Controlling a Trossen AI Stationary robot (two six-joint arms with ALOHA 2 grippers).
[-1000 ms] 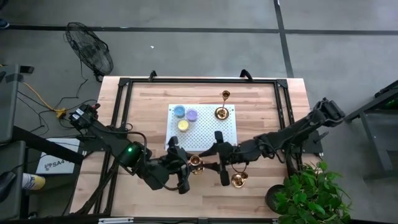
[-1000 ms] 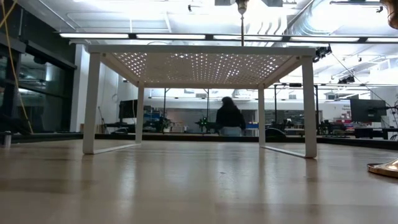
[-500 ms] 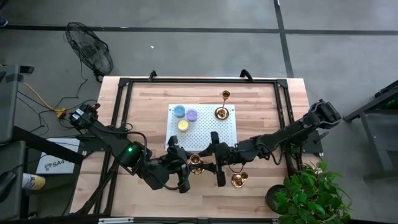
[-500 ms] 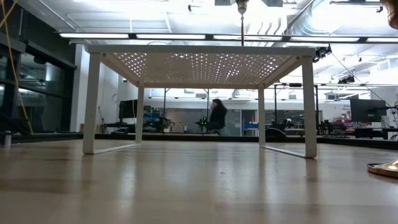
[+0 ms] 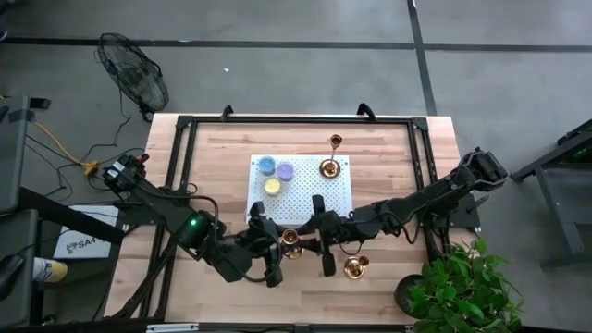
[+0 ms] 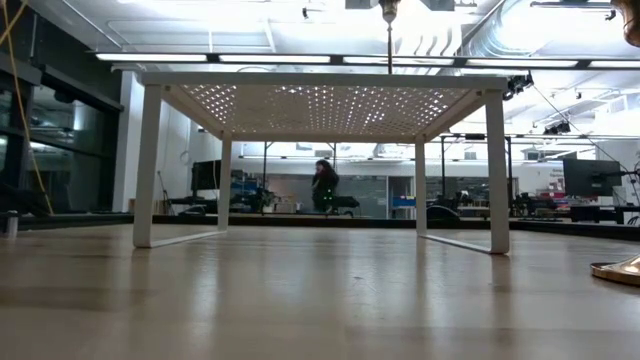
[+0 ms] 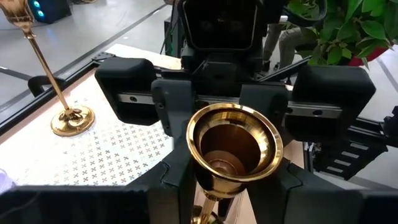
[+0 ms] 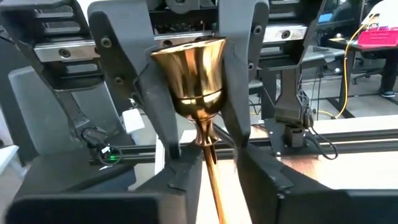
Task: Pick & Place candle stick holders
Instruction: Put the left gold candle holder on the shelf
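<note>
Handover mid-air, near edge of white perforated rack [image 5: 305, 199]: left gripper [image 5: 276, 248] clamped on candle stick holder [image 5: 290, 240], cup tilted twd right gripper [image 5: 321, 242], closing around it, prob. to take over. Other holders on rack and wooden surface [image 5: 388, 162].
</note>
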